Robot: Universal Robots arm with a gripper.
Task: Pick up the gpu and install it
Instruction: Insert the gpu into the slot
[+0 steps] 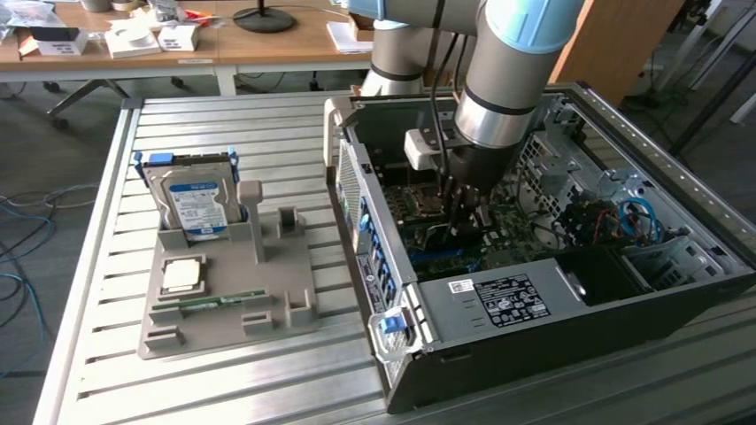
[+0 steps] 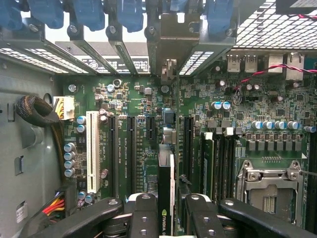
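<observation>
My gripper (image 1: 465,215) reaches down inside the open computer case (image 1: 520,301), over the green motherboard (image 2: 148,99). In the wrist view its black fingers (image 2: 143,213) stand on either side of the gpu (image 2: 166,183) and are shut on it. The gpu shows edge-on as a thin card with a dark face and a small green logo. It hangs upright over the motherboard, in line with the long black expansion slots (image 2: 132,148). Its far end points at the rear slot openings of the case (image 2: 168,64). Whether the card's edge touches a slot is hidden.
A grey fixture tray (image 1: 225,319) at the exterior view's left holds a hard drive (image 1: 195,204), a processor chip (image 1: 181,274) and a memory strip (image 1: 219,301). Inside the case are a white slot (image 2: 92,148), the processor socket (image 2: 267,191), cables (image 2: 39,111) and blue latches (image 2: 89,12).
</observation>
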